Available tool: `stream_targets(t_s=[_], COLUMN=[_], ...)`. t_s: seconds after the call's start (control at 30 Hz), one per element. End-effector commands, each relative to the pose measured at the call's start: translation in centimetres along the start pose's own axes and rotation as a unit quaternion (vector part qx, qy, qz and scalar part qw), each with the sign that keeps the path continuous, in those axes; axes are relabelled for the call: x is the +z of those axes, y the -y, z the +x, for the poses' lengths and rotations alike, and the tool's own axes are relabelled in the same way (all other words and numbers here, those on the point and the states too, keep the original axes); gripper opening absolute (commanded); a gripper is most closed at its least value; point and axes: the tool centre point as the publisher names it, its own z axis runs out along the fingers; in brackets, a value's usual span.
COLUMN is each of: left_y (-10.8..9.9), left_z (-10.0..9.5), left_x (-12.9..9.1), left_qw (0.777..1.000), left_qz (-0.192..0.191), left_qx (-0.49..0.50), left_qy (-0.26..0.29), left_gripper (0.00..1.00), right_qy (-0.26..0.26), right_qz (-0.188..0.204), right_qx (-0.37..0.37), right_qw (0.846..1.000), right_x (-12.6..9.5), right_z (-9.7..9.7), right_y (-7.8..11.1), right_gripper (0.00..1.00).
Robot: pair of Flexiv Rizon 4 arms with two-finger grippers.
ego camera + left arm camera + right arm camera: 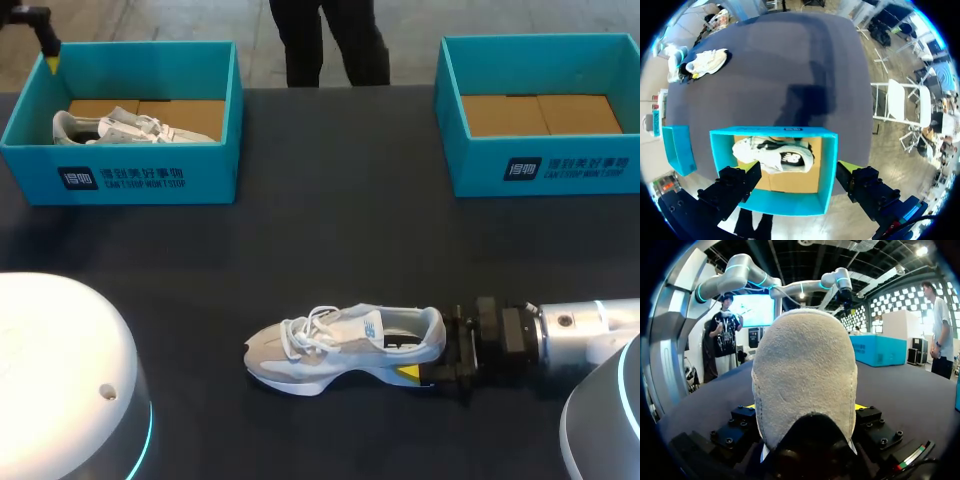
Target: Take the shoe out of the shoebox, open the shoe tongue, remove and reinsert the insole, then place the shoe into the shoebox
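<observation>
I count 2 shoes and 2 shoeboxes. The loose shoe (345, 348), grey-white mesh and suede with white laces, stands on its sole on the dark surface (330, 220) at 6 o'clock. My right gripper (432, 352) has its jaws clamped on the fuzzy, rounded heel. The second shoe (772, 155) lies in the 10 o'clock shoebox (150, 175), rectangular teal card. My left gripper (797, 170) hangs above it, jaws wide. The 2 o'clock shoebox (540, 165) shows its brown cardboard floor.
</observation>
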Motion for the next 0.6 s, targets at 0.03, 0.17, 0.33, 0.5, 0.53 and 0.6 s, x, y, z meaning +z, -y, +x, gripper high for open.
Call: stream_targets(t_s=[0.03,0.17,0.33,0.5,0.53,0.6], left_y=[3.6,5.4,6.3,8.4,8.9,9.9], left_z=[-2.7,-5.8,-8.1,-10.6,-11.0,-12.1], left_x=[-1.3,-1.3,-0.8,0.0,0.1,0.2], left_qw=[0.999,0.991,0.969,0.921,0.913,0.909], left_qz=[-0.001,0.009,0.046,0.095,0.111,0.12], left_qx=[-0.025,-0.115,-0.232,-0.374,-0.39,-0.397], left_qy=[-0.03,-0.071,-0.066,-0.045,-0.037,-0.036], left_gripper=[1.0,1.0,1.0,1.0,1.0,1.0], right_qy=[0.003,0.003,0.003,0.003,0.003,0.003], right_qz=[0.001,0.001,0.001,0.001,0.001,0.001], right_qx=[0.0,0.0,0.0,0.0,0.0,0.0], right_qw=[1.0,1.0,1.0,1.0,1.0,1.0], right_x=[0.1,0.1,0.1,0.1,0.1,0.1], right_z=[0.2,0.2,0.2,0.2,0.2,0.2], right_y=[0.0,0.0,0.0,0.0,0.0,0.0], right_gripper=[0.0,0.0,0.0,0.0,0.0,0.0])
